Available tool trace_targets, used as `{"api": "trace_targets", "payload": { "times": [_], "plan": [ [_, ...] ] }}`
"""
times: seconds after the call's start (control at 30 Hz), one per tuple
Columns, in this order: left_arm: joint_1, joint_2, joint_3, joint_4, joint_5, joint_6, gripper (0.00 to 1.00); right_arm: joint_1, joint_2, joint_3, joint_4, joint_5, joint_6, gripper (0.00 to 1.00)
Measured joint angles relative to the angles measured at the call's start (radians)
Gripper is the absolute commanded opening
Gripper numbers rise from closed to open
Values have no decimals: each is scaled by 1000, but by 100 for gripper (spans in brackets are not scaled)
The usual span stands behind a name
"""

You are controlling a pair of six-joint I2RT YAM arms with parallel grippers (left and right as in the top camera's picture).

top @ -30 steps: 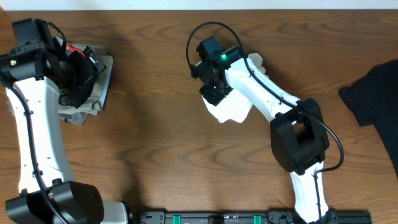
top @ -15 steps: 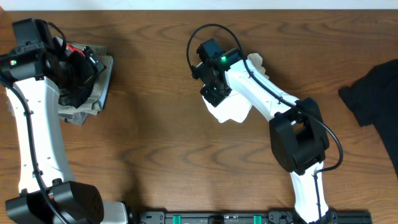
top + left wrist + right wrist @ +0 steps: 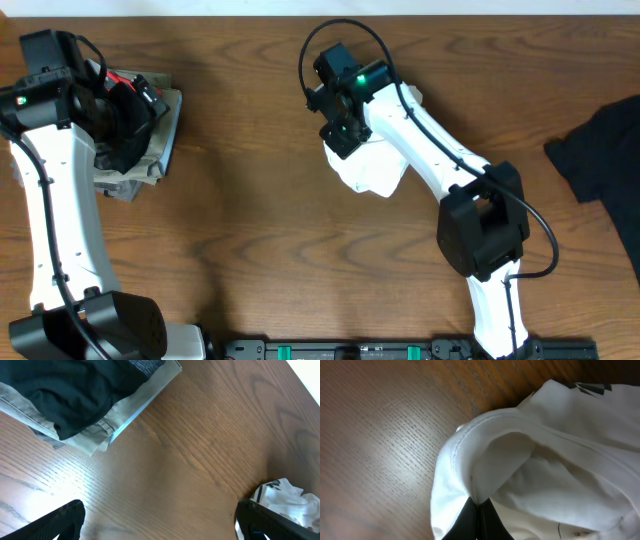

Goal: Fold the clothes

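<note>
Right gripper (image 3: 339,138) now further up brown wooden table (image 3: 250,250), clamped on hem of crumpled thin white T-shirt (image 3: 377,172) mid-table. Left gripper (image 3: 160,519) wide apart, empty. Best: lift slow, grip firm, spread shirt flat.

I have two arms, my left arm (image 3: 45,200) and my right arm (image 3: 425,140). I have two pincers, my left pincer (image 3: 160,527) and my right pincer (image 3: 479,521). There is one table (image 3: 250,250). I count one white T-shirt (image 3: 378,172). I count one black garment (image 3: 600,150). There is one pile of folded clothes (image 3: 168,115). On top is one pair of black shorts (image 3: 65,390). Under it are khaki-grey folded pieces (image 3: 140,402), and I cannot tell how many.
</note>
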Motion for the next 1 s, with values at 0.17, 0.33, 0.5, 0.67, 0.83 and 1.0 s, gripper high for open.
{"api": "trace_targets", "payload": {
  "times": [0.17,0.33,0.5,0.67,0.83,1.0],
  "plan": [
    [0,0,0,0,0,0,98,0,0,18,-65,32,21,1],
    [0,0,0,0,0,0,98,0,0,23,-118,101,48,1],
    [0,0,0,0,0,0,98,-1,0,24,-165,148,83,1],
    [0,0,0,0,0,0,98,-4,0,24,-217,182,123,4],
    [0,0,0,0,0,0,98,-17,0,25,-291,199,148,2],
    [0,0,0,0,0,0,98,-61,0,25,-336,204,175,1]
  ]
}}
